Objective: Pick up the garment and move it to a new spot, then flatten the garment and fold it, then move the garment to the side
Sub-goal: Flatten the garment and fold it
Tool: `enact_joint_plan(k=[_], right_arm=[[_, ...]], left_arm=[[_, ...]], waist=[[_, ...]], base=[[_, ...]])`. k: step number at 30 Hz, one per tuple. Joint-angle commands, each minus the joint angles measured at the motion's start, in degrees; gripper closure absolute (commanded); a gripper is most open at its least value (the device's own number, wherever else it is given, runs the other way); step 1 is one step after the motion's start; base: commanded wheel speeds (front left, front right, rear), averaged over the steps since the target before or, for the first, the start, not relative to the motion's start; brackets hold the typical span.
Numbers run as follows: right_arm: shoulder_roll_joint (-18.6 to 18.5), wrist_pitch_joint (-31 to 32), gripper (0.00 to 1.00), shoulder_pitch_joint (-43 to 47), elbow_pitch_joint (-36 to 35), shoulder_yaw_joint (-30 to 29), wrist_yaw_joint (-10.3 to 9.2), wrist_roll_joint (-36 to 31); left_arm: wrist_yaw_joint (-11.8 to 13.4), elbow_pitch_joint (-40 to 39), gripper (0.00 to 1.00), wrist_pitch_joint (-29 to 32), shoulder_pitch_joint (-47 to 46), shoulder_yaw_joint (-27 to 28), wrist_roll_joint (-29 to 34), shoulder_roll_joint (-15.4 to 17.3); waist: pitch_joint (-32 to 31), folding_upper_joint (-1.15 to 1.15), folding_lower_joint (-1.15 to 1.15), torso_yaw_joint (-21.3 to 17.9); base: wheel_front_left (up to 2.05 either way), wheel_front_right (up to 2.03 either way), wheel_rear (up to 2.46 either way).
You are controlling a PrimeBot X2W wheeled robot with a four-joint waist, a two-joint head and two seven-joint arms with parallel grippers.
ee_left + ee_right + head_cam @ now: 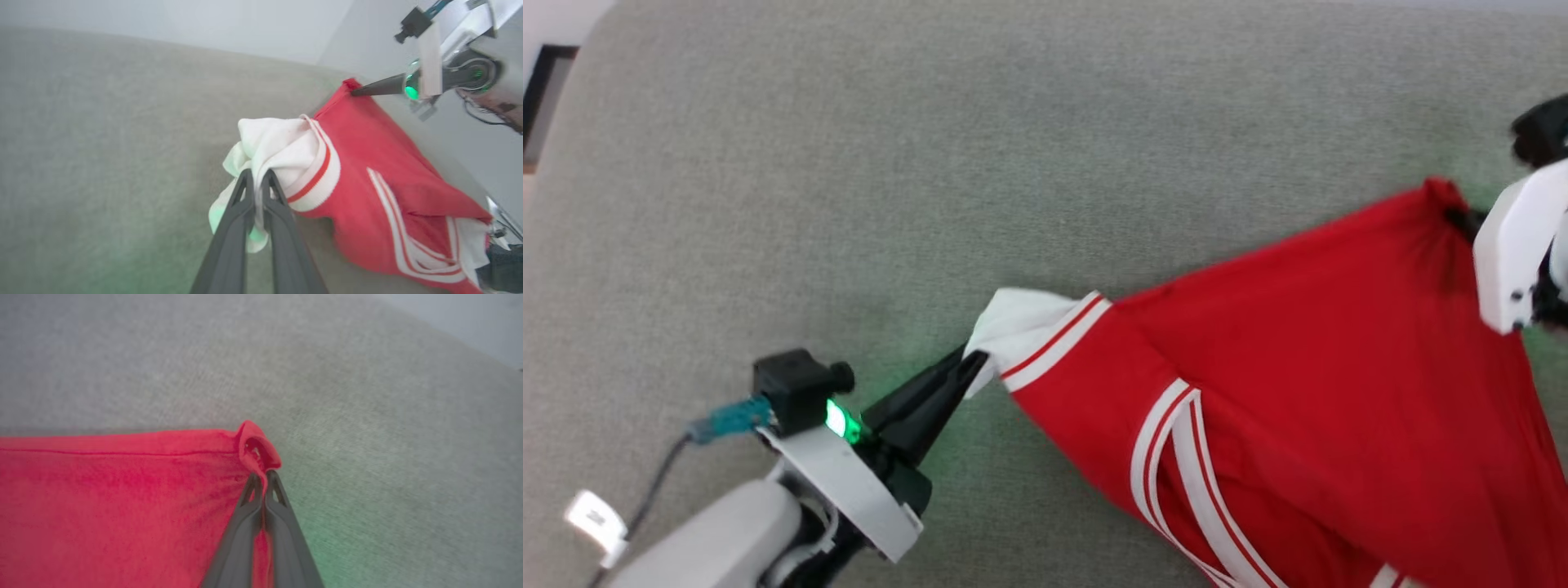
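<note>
Both claws are clamped on the garment (1307, 351). Left gripper (256, 176) pinches the bunched white sleeve, right gripper (261, 477) grips a red hem corner. You've got the shirt stretched between them over the grey fabric surface (890, 163), toward its right side. Lifted or dragging, can't tell through the blur. Looks like the pick-and-move step; flattening, folding and the shift aside are all left.

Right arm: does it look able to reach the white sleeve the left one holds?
Probably not yet. The right claw is shut on a red corner of the garment, which is stretched between it and the left claw gripping the white sleeve. It would have to let go first.
</note>
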Motion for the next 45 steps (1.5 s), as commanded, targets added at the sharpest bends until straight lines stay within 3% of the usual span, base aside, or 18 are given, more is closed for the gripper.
enact_joint_plan(k=[1,4,9,12,18,22,28,32,38,45], right_arm=[[0.61,-1.53,1.00,-1.67,1.26,-1.61,-0.06,-0.64],[2.08,-4.40,1.00,-3.76,3.74,-4.15,-0.07,-1.79],[4.52,-8.06,1.00,-7.91,7.08,-8.85,-0.07,-4.12],[6.51,-10.76,1.00,-12.94,9.96,-12.74,-0.07,-6.87],[12.13,-17.91,1.00,-27.13,16.05,-21.03,-0.07,-14.38],[15.49,-23.73,1.00,-36.20,19.68,-25.40,-0.08,-20.06],[18.57,-32.42,1.00,-45.59,24.56,-31.72,-0.09,-26.02],[19.65,-34.91,1.00,-46.65,28.54,-32.91,-0.08,-27.69],[19.09,-35.01,1.00,-40.21,32.14,-27.96,-0.07,-24.89],[16.07,-31.08,1.00,-23.82,25.15,-16.39,-0.06,-13.84]], left_arm=[[0.14,-1.74,0.95,0.01,-1.20,0.33,-1.26,1.51],[0.14,-5.20,0.91,0.00,-3.59,0.77,-5.47,3.33],[0.14,-7.48,0.94,0.00,-10.41,-2.43,-10.74,6.11],[0.14,-5.68,0.92,0.62,-19.66,-5.39,-14.56,7.36],[0.14,5.37,0.84,3.56,-40.87,-6.17,-20.43,5.46],[0.14,15.69,0.98,3.75,-54.77,-6.87,-18.53,3.23],[0.15,26.43,1.00,0.71,-69.78,-6.24,-16.98,-0.02],[0.15,26.32,1.00,0.03,-70.03,-7.24,-18.37,-1.13],[0.12,17.92,1.00,-0.07,-60.63,-11.96,-20.50,-0.08],[0.10,5.53,1.00,-0.01,-42.60,-13.54,-16.45,1.53]], waist=[[-0.50,0.00,0.00,-0.85],[-0.83,0.00,0.00,-1.43],[-0.71,0.00,0.00,-1.93],[0.01,0.00,0.00,-2.41],[3.01,0.00,0.00,-4.38],[5.04,0.00,0.00,-6.35],[5.86,0.00,0.00,-8.34],[5.26,0.00,0.00,-8.60],[4.88,0.00,0.00,-7.95],[3.41,0.00,0.00,-7.70]], base=[[0.00,0.00,0.00],[0.00,0.00,0.00],[0.00,0.00,0.00],[0.00,0.00,0.00],[0.00,0.00,0.00],[0.00,0.00,0.00],[0.00,0.00,0.00],[0.00,0.00,0.00],[0.00,0.00,0.00],[0.00,0.00,0.00]])
